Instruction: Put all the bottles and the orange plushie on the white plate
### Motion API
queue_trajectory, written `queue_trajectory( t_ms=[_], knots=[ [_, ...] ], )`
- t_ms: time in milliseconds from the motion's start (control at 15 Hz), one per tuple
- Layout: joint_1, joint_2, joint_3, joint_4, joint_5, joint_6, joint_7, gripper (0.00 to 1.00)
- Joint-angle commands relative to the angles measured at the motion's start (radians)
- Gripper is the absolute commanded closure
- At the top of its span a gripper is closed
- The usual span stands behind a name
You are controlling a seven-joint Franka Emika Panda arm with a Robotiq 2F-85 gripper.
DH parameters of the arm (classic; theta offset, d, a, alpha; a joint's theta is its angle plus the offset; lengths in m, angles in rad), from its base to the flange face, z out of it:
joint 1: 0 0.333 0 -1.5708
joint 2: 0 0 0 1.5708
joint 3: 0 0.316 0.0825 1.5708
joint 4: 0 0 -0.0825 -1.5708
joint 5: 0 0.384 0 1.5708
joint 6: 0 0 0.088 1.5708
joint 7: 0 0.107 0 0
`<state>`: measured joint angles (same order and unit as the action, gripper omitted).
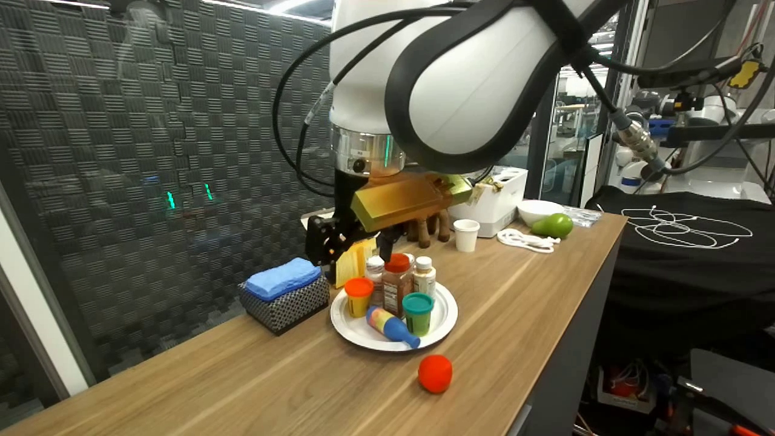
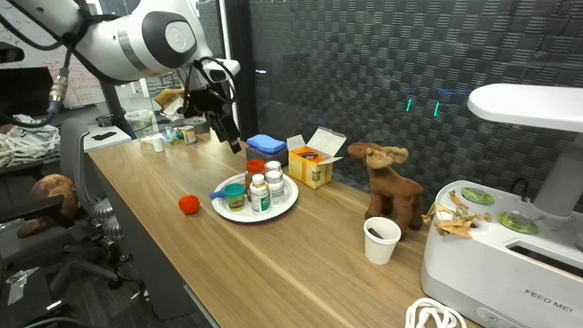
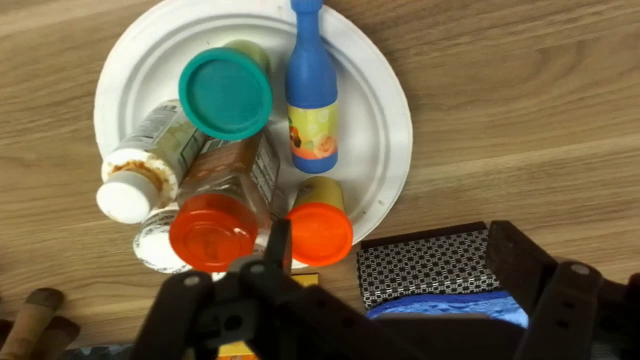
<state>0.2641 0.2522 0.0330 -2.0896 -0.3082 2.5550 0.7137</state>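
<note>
The white plate [image 3: 380,125] holds a red-capped bottle [image 1: 395,290], several white bottles [image 2: 259,198], a green tub with teal lid [image 3: 225,93], and a yellow tub with orange lid [image 3: 321,235]. A blue bottle [image 3: 312,75] with a yellow-orange label lies on its side there. Outside the plate, a red-orange roundish thing [image 1: 435,373] rests on the table; I cannot tell whether it is the orange plushie. My gripper [image 3: 390,227] is open above the plate's back edge, nothing between its fingers. In the wrist view one finger [image 3: 280,245] appears beside the orange lid.
A patterned box [image 1: 284,306] with a blue cloth [image 1: 283,278] and an open yellow carton [image 2: 312,171] stand behind the plate. Further along are a brown moose toy [image 2: 394,187], a paper cup [image 2: 381,241] and a white planter [image 2: 492,273]. A small white container [image 2: 157,142] stands elsewhere.
</note>
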Motion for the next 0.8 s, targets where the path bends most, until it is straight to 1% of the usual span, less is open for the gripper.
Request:
queue_trajectory(
  t_ms=[0, 200, 333, 467, 533, 733],
  knots=[
    [0.056, -0.057, 0.009, -0.010, -0.064, -0.105, 0.054, 0.00],
    [0.082, -0.089, 0.034, -0.054, -0.094, -0.181, 0.150, 0.00],
    [0.087, -0.106, 0.056, -0.094, -0.090, -0.199, 0.215, 0.00],
    [0.079, -0.107, 0.069, -0.139, -0.093, -0.172, 0.260, 0.00],
    [0.071, -0.103, 0.072, -0.164, -0.095, -0.136, 0.267, 0.00],
    [0.055, -0.083, 0.056, -0.223, -0.127, -0.063, 0.313, 0.00]
  ],
)
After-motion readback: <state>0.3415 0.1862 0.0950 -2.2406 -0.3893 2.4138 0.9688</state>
